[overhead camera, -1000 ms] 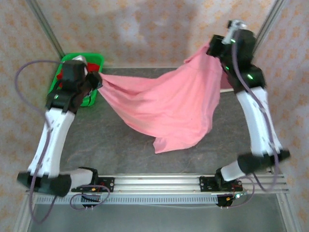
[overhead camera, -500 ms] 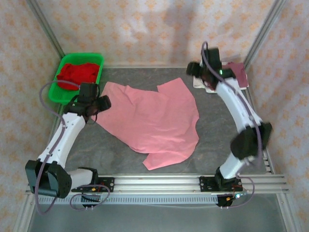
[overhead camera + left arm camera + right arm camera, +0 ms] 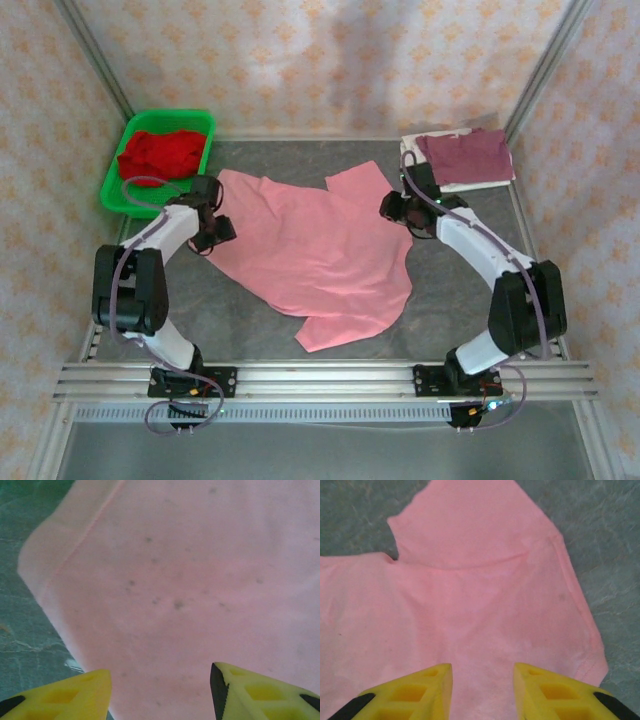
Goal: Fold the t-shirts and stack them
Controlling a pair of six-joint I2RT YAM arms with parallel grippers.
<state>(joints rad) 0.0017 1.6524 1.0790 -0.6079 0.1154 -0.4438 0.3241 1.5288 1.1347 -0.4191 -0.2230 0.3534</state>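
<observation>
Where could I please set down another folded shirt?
Bare grey table lies between the spread salmon-pink t-shirt and the near rail, and along the far edge between the green mesh basket and folded maroon t-shirt. The centre and both far corners are crowded.

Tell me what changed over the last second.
The pink t-shirt, hung stretched between both raised grippers a second ago, was let go and now lies spread on the table. The left gripper and right gripper came down and hover open over its left and right edges. That uncovered the folded maroon t-shirt at the back right. The green basket and the red t-shirt in it stayed put.
</observation>
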